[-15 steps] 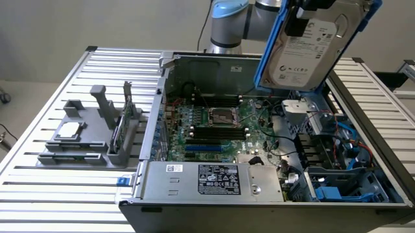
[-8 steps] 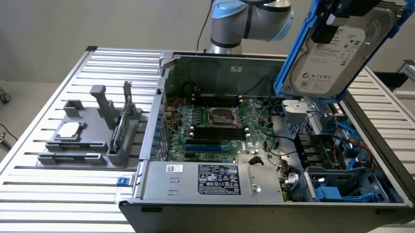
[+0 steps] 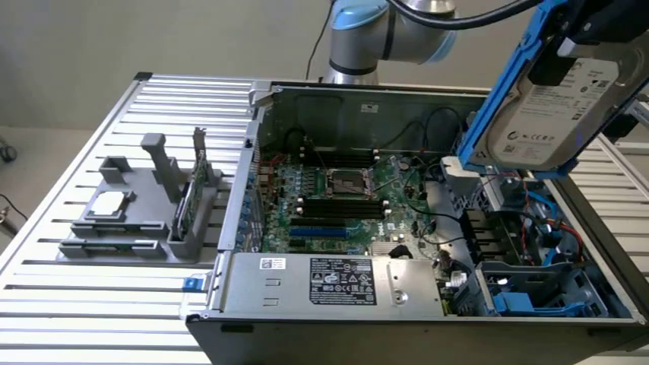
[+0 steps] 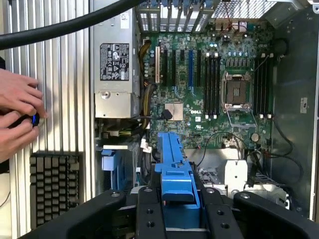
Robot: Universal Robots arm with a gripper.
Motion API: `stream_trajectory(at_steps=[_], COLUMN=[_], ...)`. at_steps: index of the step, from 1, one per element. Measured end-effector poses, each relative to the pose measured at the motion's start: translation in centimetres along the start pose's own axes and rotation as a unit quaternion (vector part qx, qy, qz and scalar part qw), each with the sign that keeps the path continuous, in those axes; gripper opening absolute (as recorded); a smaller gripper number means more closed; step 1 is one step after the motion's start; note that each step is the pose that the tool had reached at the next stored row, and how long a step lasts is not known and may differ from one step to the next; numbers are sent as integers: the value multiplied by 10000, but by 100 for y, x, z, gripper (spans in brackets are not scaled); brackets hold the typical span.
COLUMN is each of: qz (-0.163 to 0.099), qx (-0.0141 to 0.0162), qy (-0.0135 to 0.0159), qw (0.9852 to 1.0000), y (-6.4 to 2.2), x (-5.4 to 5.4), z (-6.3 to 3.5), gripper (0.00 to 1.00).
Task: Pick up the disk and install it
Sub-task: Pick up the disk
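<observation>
The disk (image 3: 558,106), a silver-grey drive with a white label in a bright blue carrier, hangs tilted in the air over the exterior view's right end of the open computer case (image 3: 243,152). My gripper (image 3: 586,34) is shut on its upper end. In the wrist view the blue carrier of the disk (image 4: 174,159) sticks out between my black fingers (image 4: 147,214), held above the case's drive area beside the motherboard (image 4: 209,94).
The drive bays (image 3: 527,293) with blue parts sit at the case's near right corner. The power supply (image 3: 335,281) lies along the front. A grey holder (image 3: 142,205) with a silver chip and a green card stands on the slatted table. A person's hands (image 4: 17,117) and a keyboard (image 4: 55,184) are beside the case.
</observation>
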State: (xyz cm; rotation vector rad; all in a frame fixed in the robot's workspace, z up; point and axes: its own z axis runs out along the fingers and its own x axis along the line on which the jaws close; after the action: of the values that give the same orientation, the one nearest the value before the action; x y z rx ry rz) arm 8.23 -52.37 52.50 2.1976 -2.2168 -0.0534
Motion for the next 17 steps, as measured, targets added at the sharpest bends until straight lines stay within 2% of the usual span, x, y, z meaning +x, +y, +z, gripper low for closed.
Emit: stream_trajectory(at_steps=[10,13,17], qz=[0,-1,-1], qx=[10,30,78], qy=[0,0,0], qw=[10000,10000,10000], y=[-149,-182,-225], x=[367,476,613], z=[-1,7,24], gripper=[33,33,33])
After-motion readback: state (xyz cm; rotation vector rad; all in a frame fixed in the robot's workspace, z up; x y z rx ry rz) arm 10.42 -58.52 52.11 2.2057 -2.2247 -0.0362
